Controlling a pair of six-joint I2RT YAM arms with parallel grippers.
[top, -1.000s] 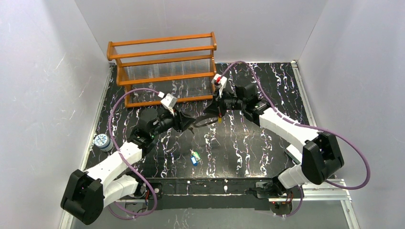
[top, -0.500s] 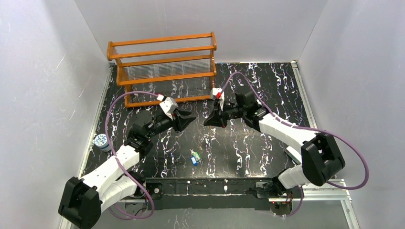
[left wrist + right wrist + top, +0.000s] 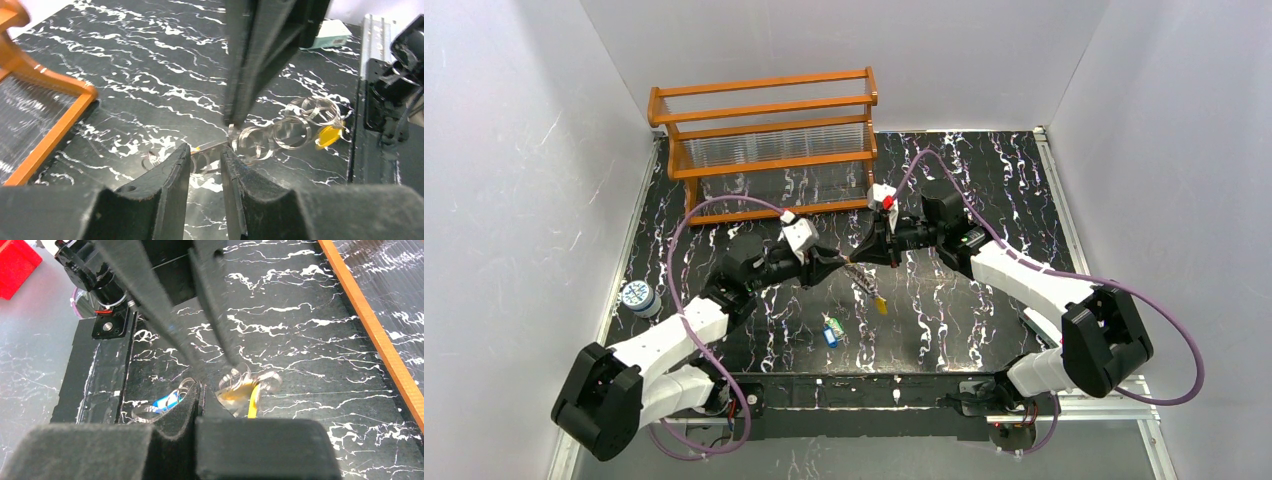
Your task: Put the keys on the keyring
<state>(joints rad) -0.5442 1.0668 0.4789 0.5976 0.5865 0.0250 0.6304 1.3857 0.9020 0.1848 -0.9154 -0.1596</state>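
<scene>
Overhead, above the marbled surface, the right gripper and left gripper meet tip to tip, the keyring a mere thread. The left wrist view shows its blurred loops. Right jaws clamp the wire; left jaws, a slit apart, straddle it. A yellow key hangs there; green and blue keys lie loose nearby.

No word, number or brand can be read in any view. The small round blue-and-white container at the left edge of the surface carries a print too small to make out.
</scene>
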